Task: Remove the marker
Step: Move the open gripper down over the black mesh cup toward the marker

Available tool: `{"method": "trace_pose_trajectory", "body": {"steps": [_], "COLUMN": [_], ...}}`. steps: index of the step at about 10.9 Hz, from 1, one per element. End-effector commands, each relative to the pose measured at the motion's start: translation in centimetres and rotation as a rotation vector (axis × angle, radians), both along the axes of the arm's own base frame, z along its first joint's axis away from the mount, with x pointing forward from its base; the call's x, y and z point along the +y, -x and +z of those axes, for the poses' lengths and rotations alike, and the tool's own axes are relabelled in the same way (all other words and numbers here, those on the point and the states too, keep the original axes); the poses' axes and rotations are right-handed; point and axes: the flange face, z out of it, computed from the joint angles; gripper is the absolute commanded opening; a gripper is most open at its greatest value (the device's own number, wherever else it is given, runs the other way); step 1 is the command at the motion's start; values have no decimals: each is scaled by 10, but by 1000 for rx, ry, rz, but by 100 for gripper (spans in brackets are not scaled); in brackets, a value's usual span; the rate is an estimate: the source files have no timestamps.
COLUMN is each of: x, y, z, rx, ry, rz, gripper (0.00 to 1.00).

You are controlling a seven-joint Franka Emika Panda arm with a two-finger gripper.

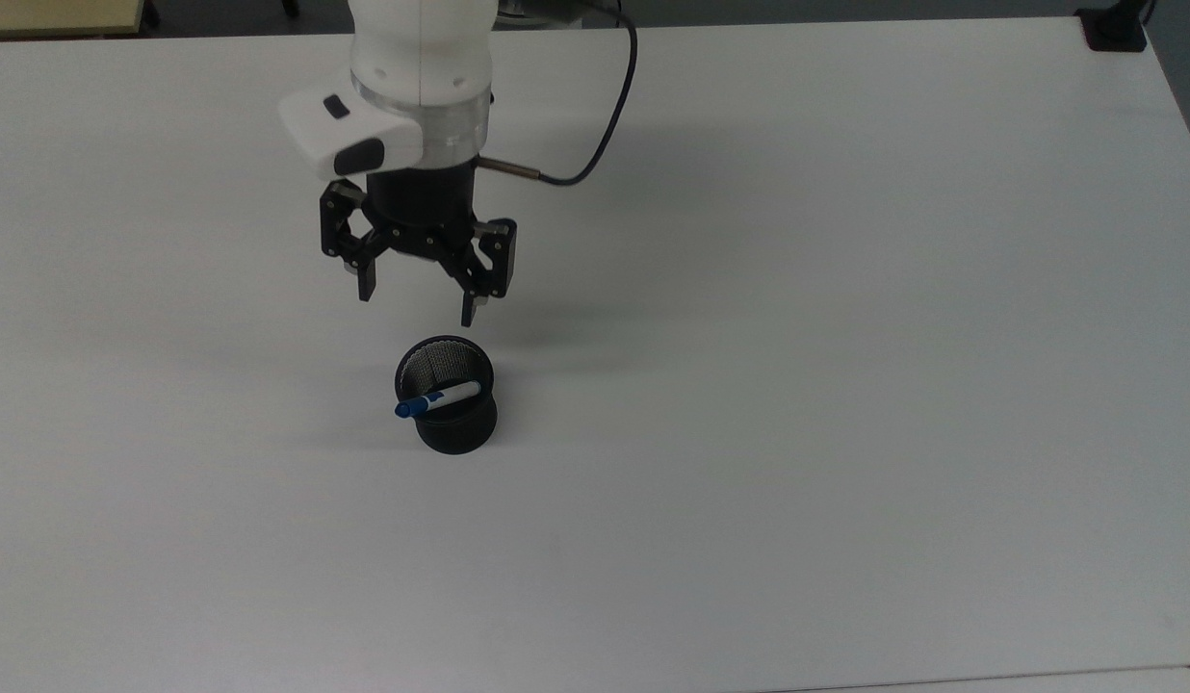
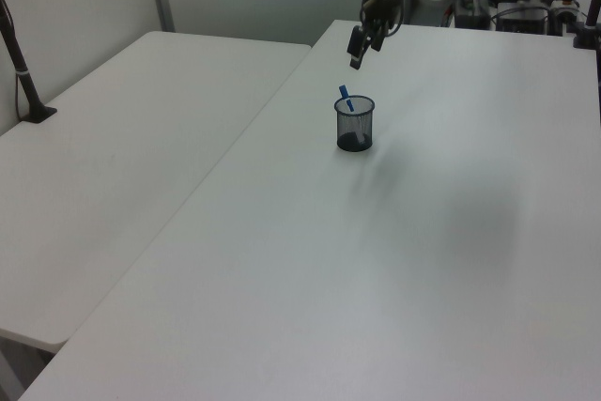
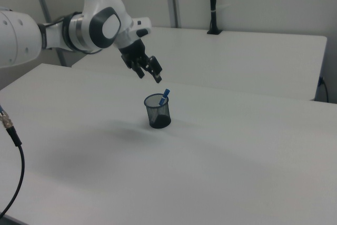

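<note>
Claw (image 1: 417,306) fingers spread apart hung above the counter (image 1: 845,385), apparently just short of the mesh cup (image 1: 448,409), where the marker (image 1: 438,398) leaned, blue cap poking out.

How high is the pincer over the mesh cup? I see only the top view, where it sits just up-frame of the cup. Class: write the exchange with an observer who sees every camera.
Observer: In the right view the pincer hangs in the air, clearly higher than the rim of the cup, touching nothing.
Operator: How does the marker stand?
Observer: The marker leans on the rim; its blue cap sticks out above it, tilted toward the right view's right.
Operator: Does the pincer point straight down?
Observer: No. In the right view it slants, fingertips aimed down toward the cup.
</note>
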Motion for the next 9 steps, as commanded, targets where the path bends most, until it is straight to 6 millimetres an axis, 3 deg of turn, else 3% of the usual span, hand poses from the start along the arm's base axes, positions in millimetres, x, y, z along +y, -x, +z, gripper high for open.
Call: {"method": "trace_pose_trajectory", "body": {"steps": [1, 4, 6, 7, 9], "x": [3, 6, 9, 22, 29], "y": [-18, -24, -30, -31, -35], "z": [-31, -43, -62, -71, -86], "rx": [-80, -158, -167, -164, -188], "ry": [3, -18, -29, -20, 6], "rz": [-154, -288, -308, -291, -326], "gripper": [80, 73, 67, 64, 58]}}
